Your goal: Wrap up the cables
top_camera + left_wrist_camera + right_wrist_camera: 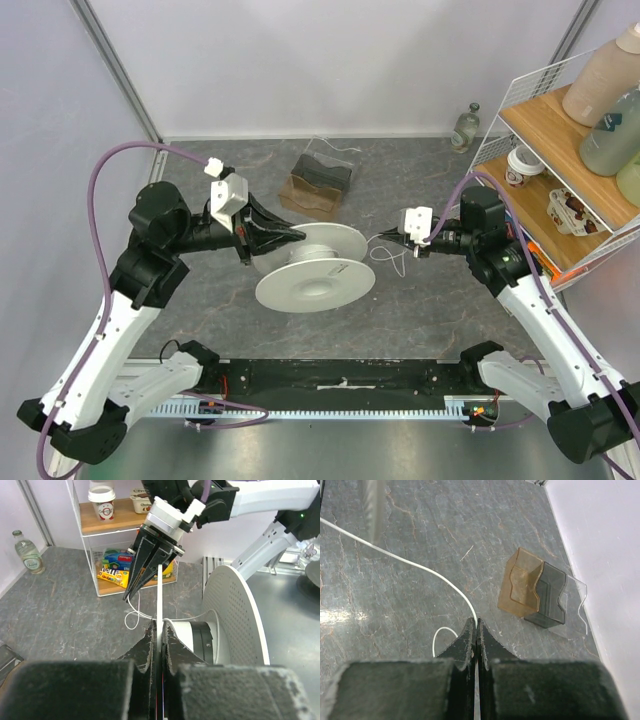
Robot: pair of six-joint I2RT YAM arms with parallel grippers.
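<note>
You've got a shelf at right edge holding bottles and cups. Centre frame: spool, axis near-to-far, left gripper clenched on its far rim. Right gripper clamped on the cable, which runs left-right from the spool, with a slack loop hanging in the air.

You've got pale lilac walls, a grey marbled tabletop, a metal frame post back left, and a wire shelf with wooden boards on the right holding bottles and cups.
</note>
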